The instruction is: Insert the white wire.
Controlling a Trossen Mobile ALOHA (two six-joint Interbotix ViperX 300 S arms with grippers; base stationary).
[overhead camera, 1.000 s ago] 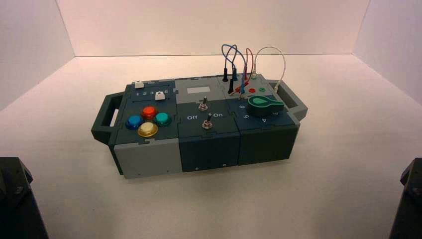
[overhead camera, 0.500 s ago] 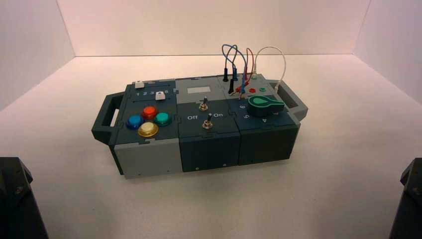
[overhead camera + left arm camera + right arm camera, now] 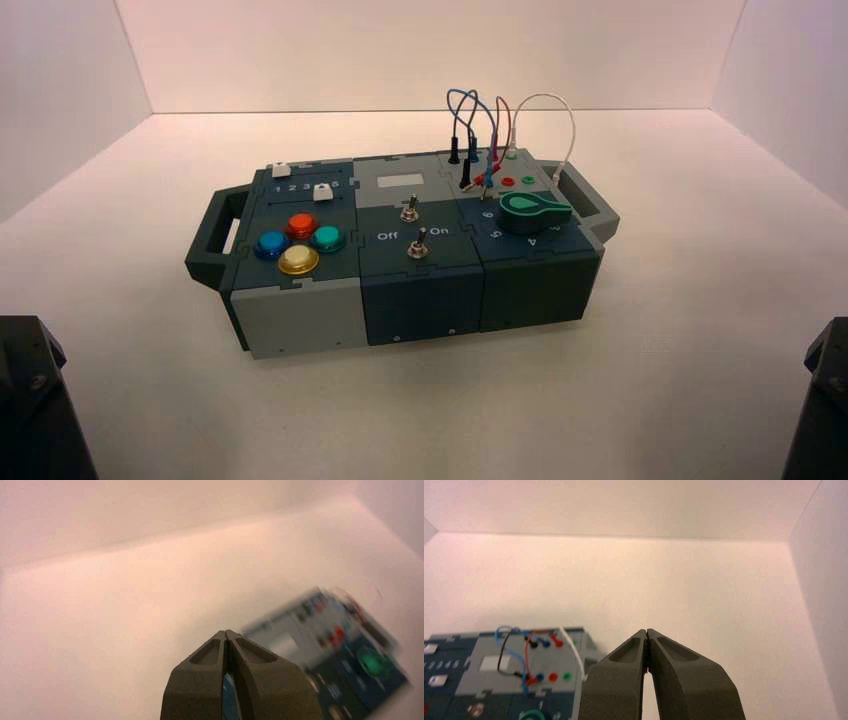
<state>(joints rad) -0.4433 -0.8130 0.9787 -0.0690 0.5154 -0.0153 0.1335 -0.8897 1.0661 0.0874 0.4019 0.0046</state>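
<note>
Both arms were moving, held well above the table: the left pincer hung clenched on nothing, and the right pincer was clenched and empty too. Beyond the right one, farther in and to its left, the thin white arching wire rose from the dark-and-grey box. One end stood by its far edge, the other hung near its right handle, seemingly unplugged. Grasping and inserting that loose end apparently remained.
</note>
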